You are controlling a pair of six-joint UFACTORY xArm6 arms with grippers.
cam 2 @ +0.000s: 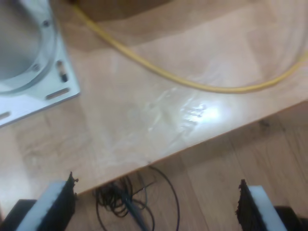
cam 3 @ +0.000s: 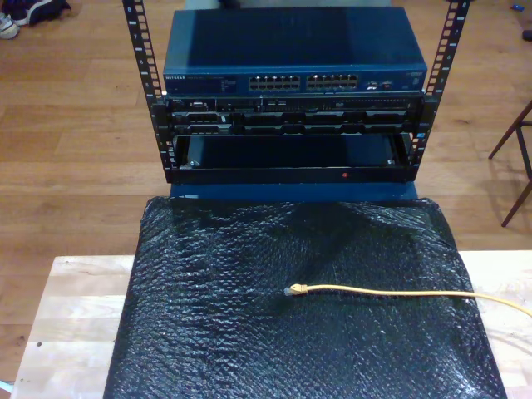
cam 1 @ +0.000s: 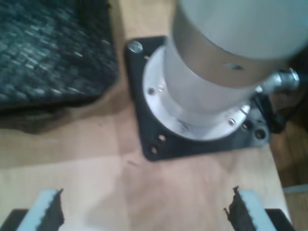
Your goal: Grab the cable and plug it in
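The yellow-orange cable [cam 3: 391, 291] lies on the black bubble mat [cam 3: 249, 349], with its clear-tipped plug [cam 3: 292, 290] near the mat's middle. It trails off toward the exterior view's right edge. In the second wrist view a stretch of the cable [cam 2: 159, 72] curves over bare wood, well ahead of my second gripper [cam 2: 155, 208], which is open and holds nothing. My first gripper [cam 1: 147, 211] is also open and holds nothing, above bare wood near an arm's base. A blue network switch [cam 3: 291, 58] with a row of ports [cam 3: 303, 82] sits in the rack behind the mat.
A silver arm base on a black plate [cam 1: 192, 144] stands ahead of my first gripper, beside the mat's corner [cam 1: 48, 48]. A white base plate [cam 2: 43, 91] and the table edge [cam 2: 192, 144] lie near my second gripper. Black wires [cam 2: 125, 202] lie on the floor below. The rack's posts [cam 3: 145, 100] frame the switch.
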